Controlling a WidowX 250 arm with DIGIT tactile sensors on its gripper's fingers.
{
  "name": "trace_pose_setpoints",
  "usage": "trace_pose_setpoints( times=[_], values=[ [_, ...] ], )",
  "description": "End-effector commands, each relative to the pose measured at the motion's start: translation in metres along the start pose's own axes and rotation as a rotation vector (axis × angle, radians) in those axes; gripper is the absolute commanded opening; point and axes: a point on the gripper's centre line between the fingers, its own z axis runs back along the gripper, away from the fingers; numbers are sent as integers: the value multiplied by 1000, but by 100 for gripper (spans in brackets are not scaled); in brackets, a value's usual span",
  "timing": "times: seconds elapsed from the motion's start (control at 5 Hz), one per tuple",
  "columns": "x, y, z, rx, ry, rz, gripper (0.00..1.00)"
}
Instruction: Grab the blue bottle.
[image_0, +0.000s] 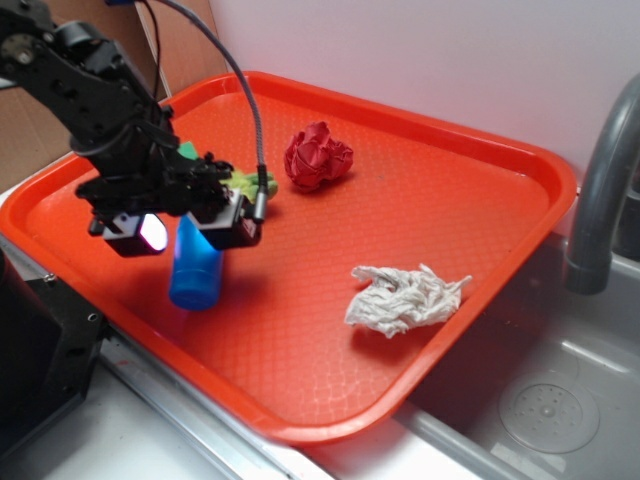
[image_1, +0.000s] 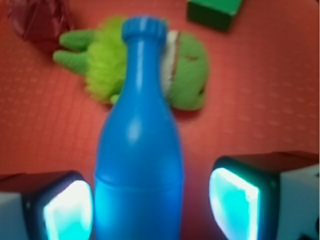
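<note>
Tray (image_0: 480, 190): I see a big orange one beside the sink
Gripper (image_0: 190, 232): spread wide, a finger on each side of the bottle, gaps visible in my wrist view, nothing clamped
Blue bottle (image_1: 139, 150): upright on the tray between the fingers
Green plush toy (image_1: 187, 75): lying just behind the bottle

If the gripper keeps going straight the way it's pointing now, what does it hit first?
The blue bottle. In the wrist view it stands between the open fingers of the gripper, gaps on both sides. Past its body the tray floor likely comes next, though depth is hard to judge.
</note>
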Motion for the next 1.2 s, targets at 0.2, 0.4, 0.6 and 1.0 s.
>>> trace_pose_setpoints(
  times=[0.2,0.4,0.6,1.0],
  values=[
    [3,-6,-5,52,-14,32,0],
    [5,-10,4,64,17,-13,0],
    [17,-19,37,66,95,-90,0],
    [36,-36,117,95,142,-229,0]
  ],
)
